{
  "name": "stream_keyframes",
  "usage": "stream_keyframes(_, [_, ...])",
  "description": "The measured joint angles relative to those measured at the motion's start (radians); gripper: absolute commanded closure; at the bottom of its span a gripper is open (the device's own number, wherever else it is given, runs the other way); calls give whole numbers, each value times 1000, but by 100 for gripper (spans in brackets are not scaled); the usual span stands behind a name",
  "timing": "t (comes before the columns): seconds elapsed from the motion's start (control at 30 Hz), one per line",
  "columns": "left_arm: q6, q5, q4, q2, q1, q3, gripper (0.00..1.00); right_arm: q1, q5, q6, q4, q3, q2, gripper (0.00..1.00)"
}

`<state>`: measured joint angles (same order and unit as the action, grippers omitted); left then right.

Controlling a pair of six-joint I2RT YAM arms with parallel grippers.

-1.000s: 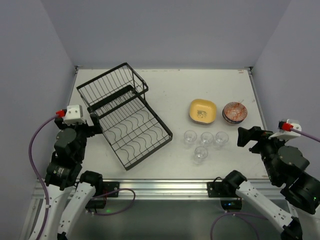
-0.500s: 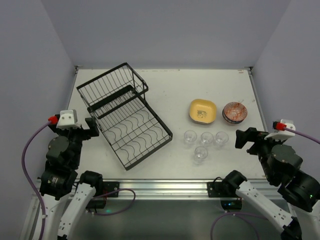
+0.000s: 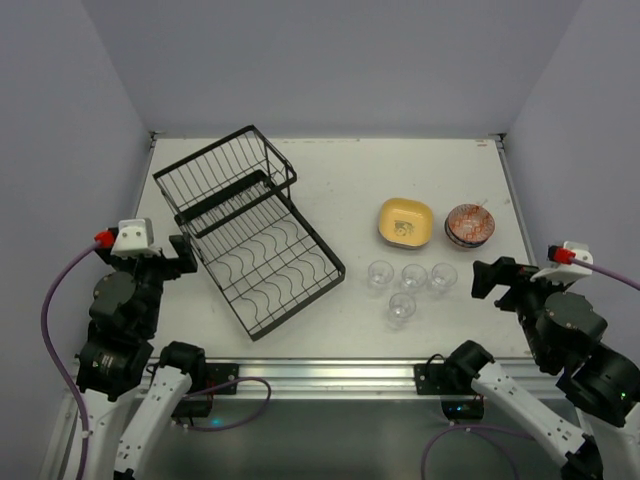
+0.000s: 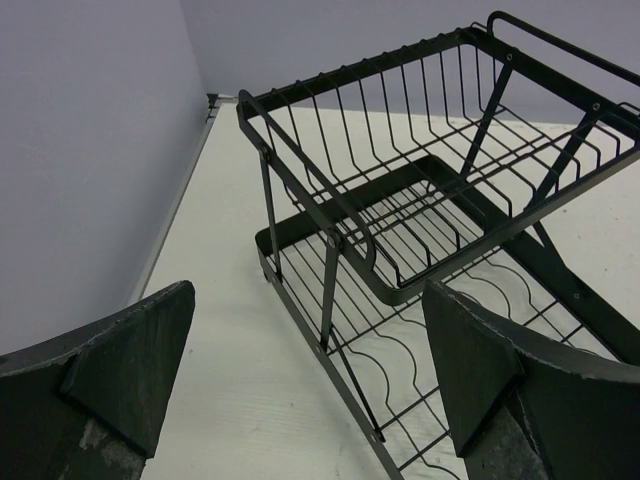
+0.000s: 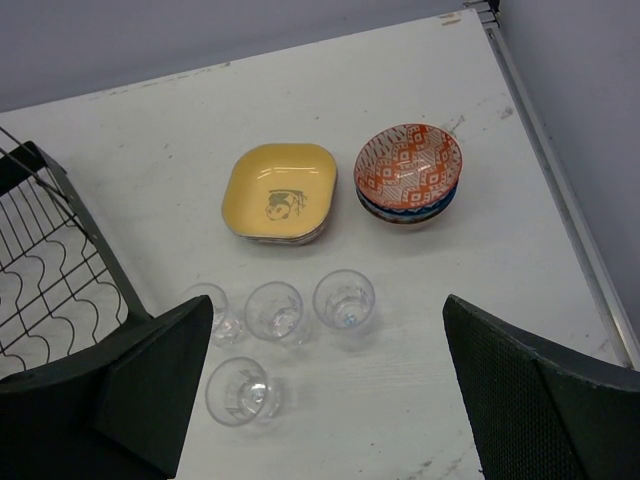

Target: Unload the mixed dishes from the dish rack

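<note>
The dish rack (image 3: 305,220) stands bare on the table's (image 3: 400,170) left. The left gripper (image 4: 310,350) and right gripper (image 5: 330,360) gape wide, holding nothing. The yellow plate (image 5: 280,192), bowls (image 5: 408,165) and cups (image 5: 275,310) sit right of the rack. Unloading looks finished, so park both arms clear of the glasses.

Overhead top view, wrist views nearer, all sharing dish rack (image 3: 250,232)
</note>
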<state>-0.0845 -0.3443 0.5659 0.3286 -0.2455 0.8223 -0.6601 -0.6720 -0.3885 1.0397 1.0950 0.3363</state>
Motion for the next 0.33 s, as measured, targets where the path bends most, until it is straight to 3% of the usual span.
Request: stream_keyframes(0.33, [0,16,0,22,0,10,0,0,0,-3,0,-7,-3,1])
